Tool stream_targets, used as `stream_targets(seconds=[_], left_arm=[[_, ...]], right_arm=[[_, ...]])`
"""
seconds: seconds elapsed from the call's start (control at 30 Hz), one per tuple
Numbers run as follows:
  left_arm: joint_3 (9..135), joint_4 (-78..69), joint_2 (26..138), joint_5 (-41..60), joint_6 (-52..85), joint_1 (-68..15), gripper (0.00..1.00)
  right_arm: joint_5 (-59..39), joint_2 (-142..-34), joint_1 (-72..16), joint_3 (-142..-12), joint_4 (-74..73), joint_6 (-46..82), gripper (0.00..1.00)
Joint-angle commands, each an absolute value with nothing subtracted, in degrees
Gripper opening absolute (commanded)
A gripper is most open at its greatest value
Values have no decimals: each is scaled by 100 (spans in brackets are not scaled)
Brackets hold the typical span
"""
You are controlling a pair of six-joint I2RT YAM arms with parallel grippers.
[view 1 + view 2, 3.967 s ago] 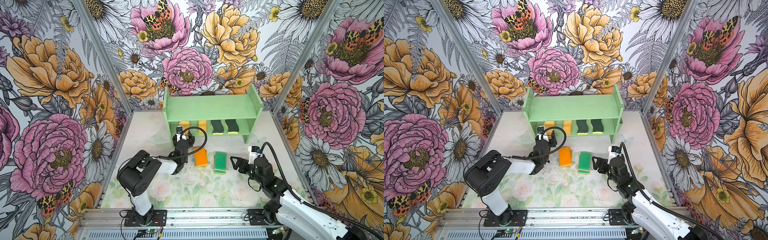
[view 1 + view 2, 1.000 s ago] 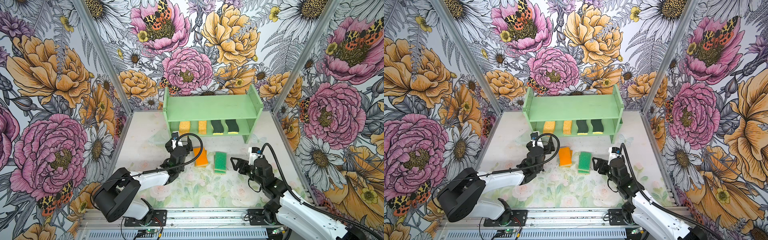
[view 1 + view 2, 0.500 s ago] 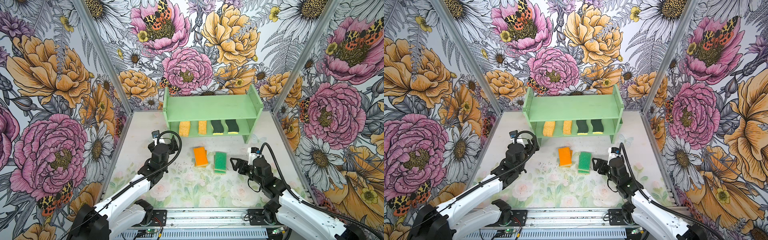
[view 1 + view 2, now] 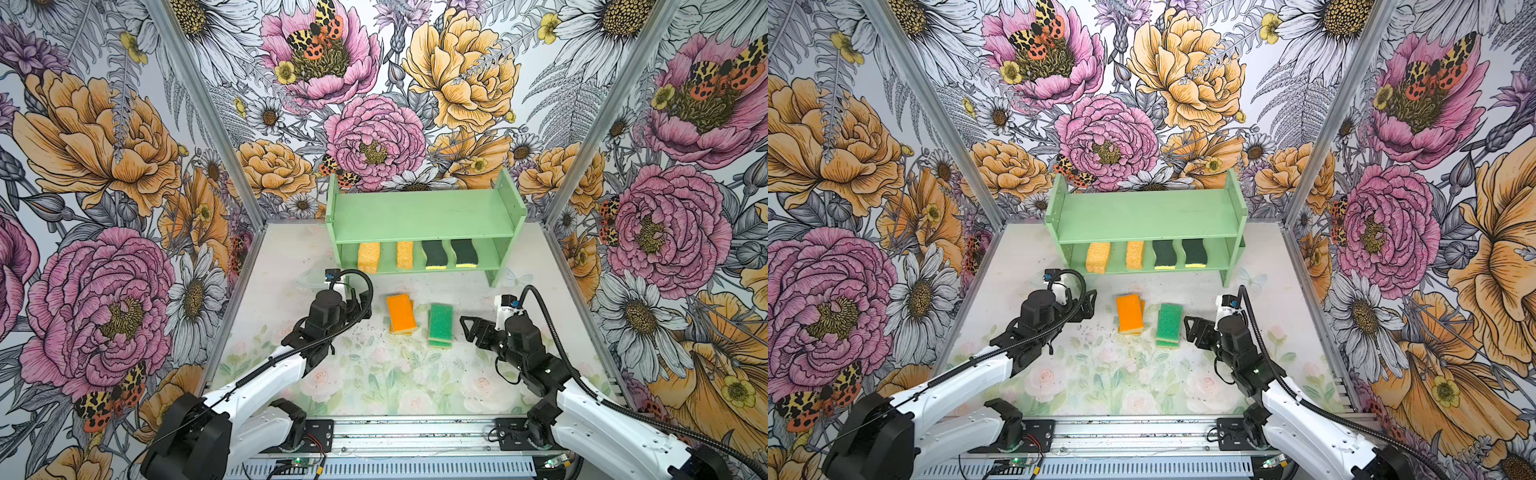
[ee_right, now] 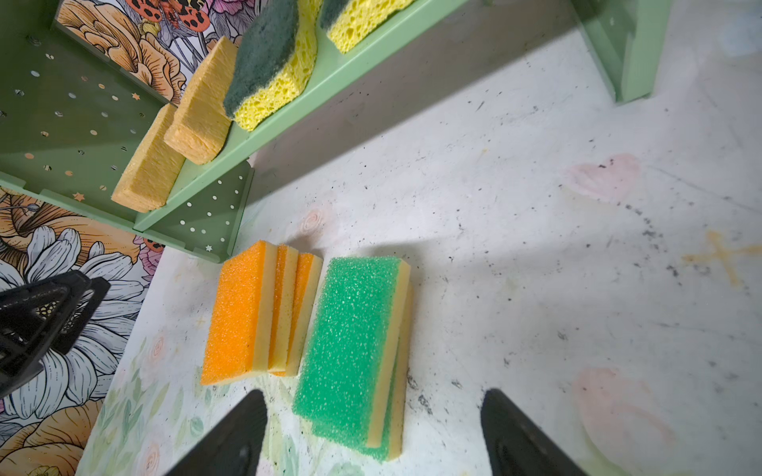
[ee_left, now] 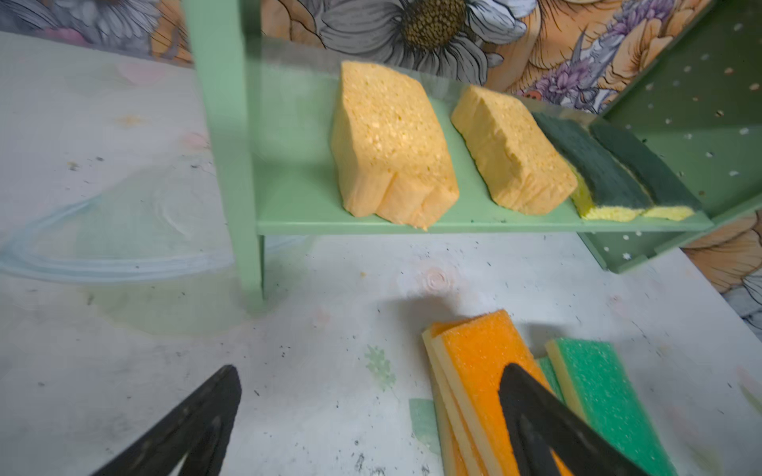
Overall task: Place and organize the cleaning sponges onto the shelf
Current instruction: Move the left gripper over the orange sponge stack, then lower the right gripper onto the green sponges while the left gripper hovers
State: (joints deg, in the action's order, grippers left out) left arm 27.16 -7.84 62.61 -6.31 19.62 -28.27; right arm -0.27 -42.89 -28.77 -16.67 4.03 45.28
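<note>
The mint-green shelf [image 4: 424,216] stands at the back. Its lower tier holds two porous yellow sponges [image 4: 368,257] and two wavy dark-green-topped sponges [image 4: 434,254]; the top tier is bare. On the table in front lie a stack of orange-topped sponges [image 4: 401,312] and a stack of green-topped sponges [image 4: 440,319]. My left gripper [image 4: 361,309] is open just left of the orange stack [image 6: 474,371]; in the left wrist view one finger overlaps its top. My right gripper [image 4: 467,328] is open just right of the green stack [image 5: 354,338], holding nothing.
A faint pattern is printed on the table by the shelf's left leg [image 6: 243,206]. Floral walls close in the table on three sides. A metal rail [image 4: 415,432] with both arm bases runs along the front edge.
My left gripper swung left, away from the orange stack, then came back to its left side, now open wider. The right arm and all sponges stayed put.
</note>
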Motion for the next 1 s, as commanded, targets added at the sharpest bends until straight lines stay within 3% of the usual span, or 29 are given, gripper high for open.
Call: stream_targets(seconds=[0.0, 0.3, 0.67, 0.97], left_arm=[[2657, -1310, 6384, 444, 2012, -2765, 99], [2311, -1855, 6414, 868, 2171, -2729, 99], [2634, -2532, 7292, 3405, 1706, -2653, 99], [2470, -2357, 7205, 2938, 1847, -2733, 99]], right_arm=[[-53, -4307, -2865, -1907, 316, 4572, 84], [-53, -4358, -2865, -1916, 306, 4588, 83], [-37, -4373, -2872, -1899, 306, 4601, 83], [7, -4478, -2889, -1992, 426, 4623, 83]])
